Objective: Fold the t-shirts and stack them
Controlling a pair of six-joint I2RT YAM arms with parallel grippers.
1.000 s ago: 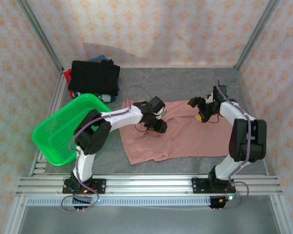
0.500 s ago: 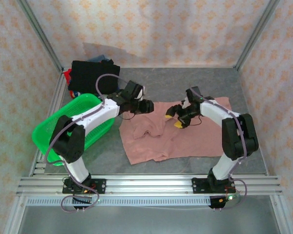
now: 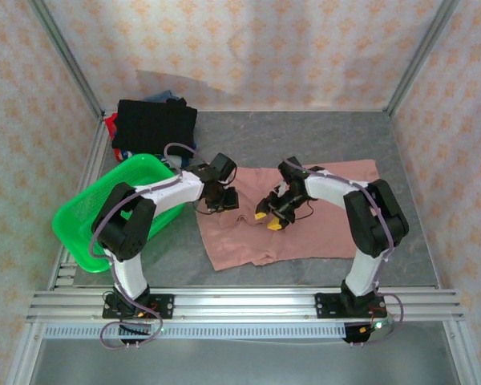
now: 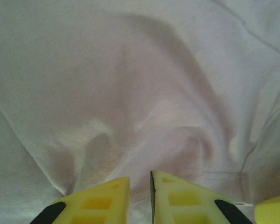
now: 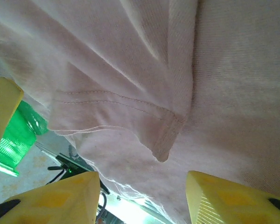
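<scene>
Behind green basket [image 3: 88, 216], black shirt [image 3: 155, 124] covers others; red shirt [image 3: 110, 122] and blue shirt [image 3: 164, 98] edges barely peek out. Right of basket, pink t-shirt [image 3: 305, 228] partly hidden under left gripper [image 3: 224, 202], nearly together, nothing gripped yet, and right gripper [image 3: 270, 219], apart over hem.

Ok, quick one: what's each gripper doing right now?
Left gripper: nearly closed, still closing just over the pink t-shirt, nothing pinched yet.
Right gripper: open, jaws straddling a hem of the same shirt, not gripping it.
</scene>
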